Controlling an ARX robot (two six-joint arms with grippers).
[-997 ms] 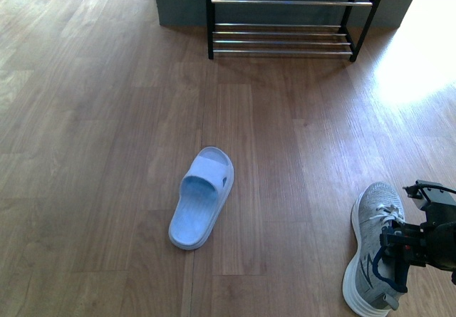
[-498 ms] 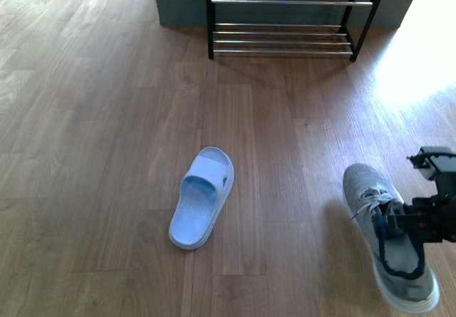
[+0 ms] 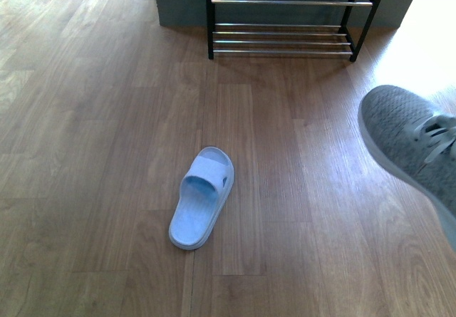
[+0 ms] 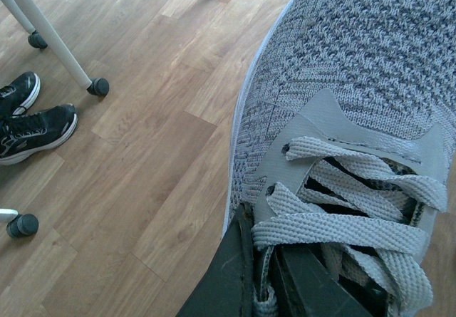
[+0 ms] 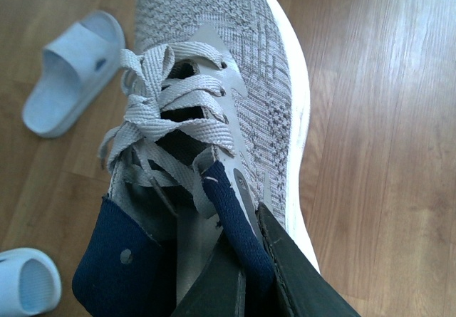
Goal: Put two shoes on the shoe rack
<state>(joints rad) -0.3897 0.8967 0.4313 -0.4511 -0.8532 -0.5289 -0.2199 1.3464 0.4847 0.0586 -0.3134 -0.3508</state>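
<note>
Your right claw (image 5: 246, 242) pinches the sneaker (image 3: 406, 135) at frame right by its collar, left claw (image 4: 263, 260) a second sneaker (image 4: 356, 60); a fast swing could shake either loose.

Left gripper (image 4: 262, 254) pinched tight on the laced edge of a grey sneaker (image 4: 356, 60) between its fingers; right gripper (image 5: 248, 249) likewise pinched on the navy collar of a second grey sneaker (image 5: 246, 75).
</note>
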